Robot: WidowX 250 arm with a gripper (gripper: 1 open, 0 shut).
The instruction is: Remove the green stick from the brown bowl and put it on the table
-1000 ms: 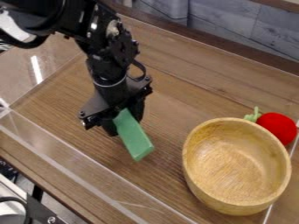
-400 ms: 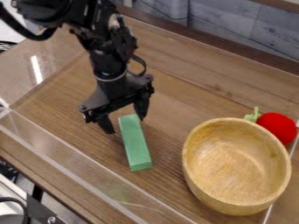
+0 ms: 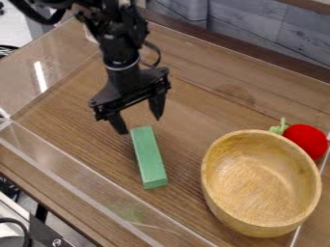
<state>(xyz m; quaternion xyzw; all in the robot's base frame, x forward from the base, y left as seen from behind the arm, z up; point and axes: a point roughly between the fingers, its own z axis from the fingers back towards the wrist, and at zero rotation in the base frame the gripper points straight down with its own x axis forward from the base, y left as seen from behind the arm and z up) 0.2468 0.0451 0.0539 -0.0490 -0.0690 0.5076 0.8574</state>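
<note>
The green stick (image 3: 149,157) lay flat on the brown tabletop (image 3: 58,125), just beside the wooden bowl (image 3: 261,183), on its left in the camera view and outside its rim. Its long axis ran mostly up and down the view, the near end slanting slightly toward the bowl. The black gripper (image 3: 123,114) was found at the stick's far end, up and left of the bowl; its jaws stood wide, with nothing held. The arm reached in from the top of the view, fingers directed down and toward the bowl's side of the table. The red strawberry-like toy (image 3: 306,140) with green leaves sat close behind the bowl, toward the right. Between stick and bowl, a strip of bare tabletop was noted. A low clear wall (image 3: 52,205) bordered the table, well left of the bowl.
</note>
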